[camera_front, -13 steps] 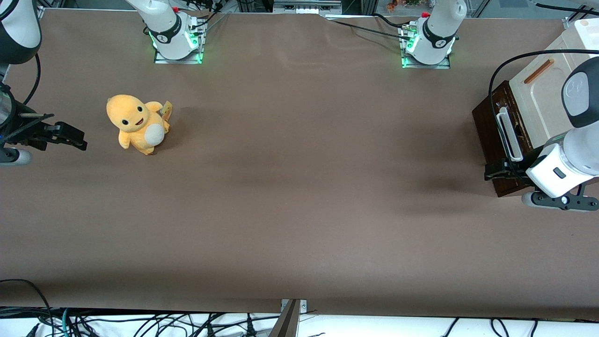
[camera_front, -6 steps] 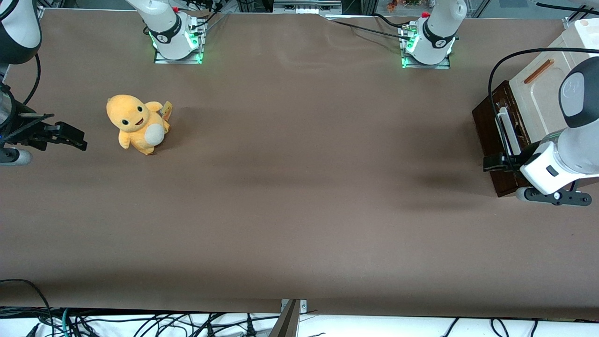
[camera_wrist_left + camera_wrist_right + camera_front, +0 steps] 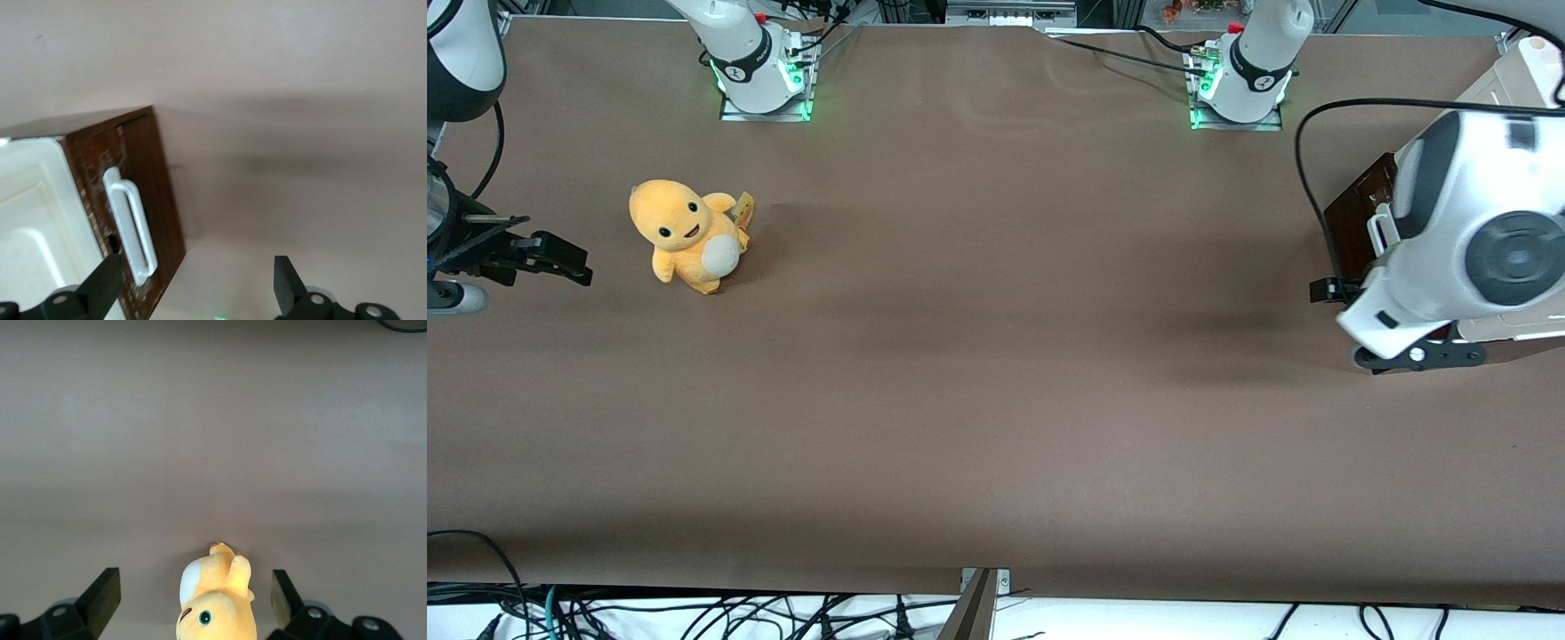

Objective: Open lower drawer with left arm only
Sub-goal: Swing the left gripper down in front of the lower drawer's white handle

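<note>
The lower drawer (image 3: 157, 193) has a dark brown front with a long white bar handle (image 3: 130, 227). None of its pale inside shows. It stands at the working arm's end of the table, where its front (image 3: 1356, 213) and one end of the handle (image 3: 1380, 227) show beside the left arm (image 3: 1467, 240). That big white arm covers the remainder of the drawer. My left gripper (image 3: 193, 287) is open with nothing between its fingers (image 3: 100, 287). It hangs just in front of the drawer front (image 3: 1327, 290), apart from the handle.
The cream cabinet (image 3: 1507, 84) rises above the drawer, and its cream panel (image 3: 33, 220) adjoins the brown front. A black cable (image 3: 1303, 160) loops out from the arm over the table. An orange plush toy (image 3: 687, 236) sits toward the parked arm's end.
The left arm has swung across and turned, now covering most of the cabinet. The gripper moved away from the handle's near end, out in front of the drawer. The drawer front has not shifted.
</note>
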Robot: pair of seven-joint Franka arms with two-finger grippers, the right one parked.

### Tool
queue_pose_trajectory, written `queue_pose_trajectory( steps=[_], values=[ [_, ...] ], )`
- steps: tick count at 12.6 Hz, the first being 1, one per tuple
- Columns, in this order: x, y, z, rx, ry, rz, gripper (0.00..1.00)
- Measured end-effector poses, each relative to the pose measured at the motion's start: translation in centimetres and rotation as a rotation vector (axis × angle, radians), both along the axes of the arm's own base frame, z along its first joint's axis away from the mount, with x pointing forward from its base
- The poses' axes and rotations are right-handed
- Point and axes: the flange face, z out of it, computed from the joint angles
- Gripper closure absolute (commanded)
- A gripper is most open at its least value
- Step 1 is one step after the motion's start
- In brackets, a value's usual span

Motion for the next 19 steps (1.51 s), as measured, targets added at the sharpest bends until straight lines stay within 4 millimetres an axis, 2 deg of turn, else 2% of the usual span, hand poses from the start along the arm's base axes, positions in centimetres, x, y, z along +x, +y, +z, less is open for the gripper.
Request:
queue_pose_trajectory(
  steps=[6, 10, 13, 19],
  values=[
    [-1.8, -3.5, -5.0, 0.324, 0.007, -0.015, 0.0],
    [-3.0, -3.1, -8.8, 0.487, -0.003, 0.018, 0.0],
    [-4.2, -4.3, -11.2, 0.55, -0.019, 0.04, 0.0],
    [-6.2, -5.3, -16.2, 0.698, -0.06, 0.054, 0.0]
  ],
)
